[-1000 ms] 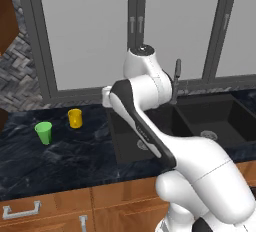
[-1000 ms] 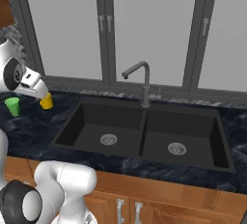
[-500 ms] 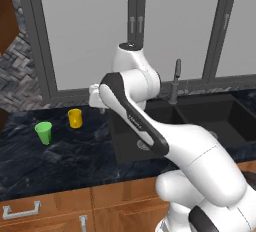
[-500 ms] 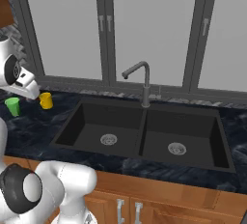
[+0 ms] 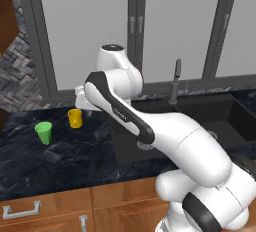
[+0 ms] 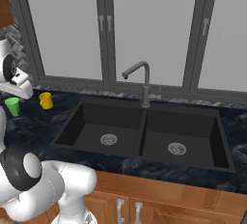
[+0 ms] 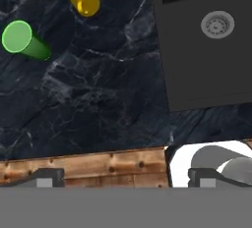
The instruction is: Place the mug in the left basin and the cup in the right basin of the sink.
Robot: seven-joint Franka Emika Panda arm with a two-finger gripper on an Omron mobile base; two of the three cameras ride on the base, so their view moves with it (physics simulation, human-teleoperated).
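The dark marbled tabletop [image 5: 65, 161] runs under the windows and carries the black sink [image 6: 144, 103], whose left basin [image 6: 91, 133] and right basin [image 6: 193, 138] lie side by side, split by a ridge, each with a round silver drain; a slim grey faucet [image 6: 141, 79] stands behind the ridge. The white arm [image 5: 130, 118] reaches over the tabletop left of the sink. Its gripper [image 7: 125, 179] hangs high above the tabletop with jaws spread wide and nothing between them. The yellow mug [image 5: 75, 118] stands upright between the sink and the green cup [image 5: 44, 132], which stands near it, apart.
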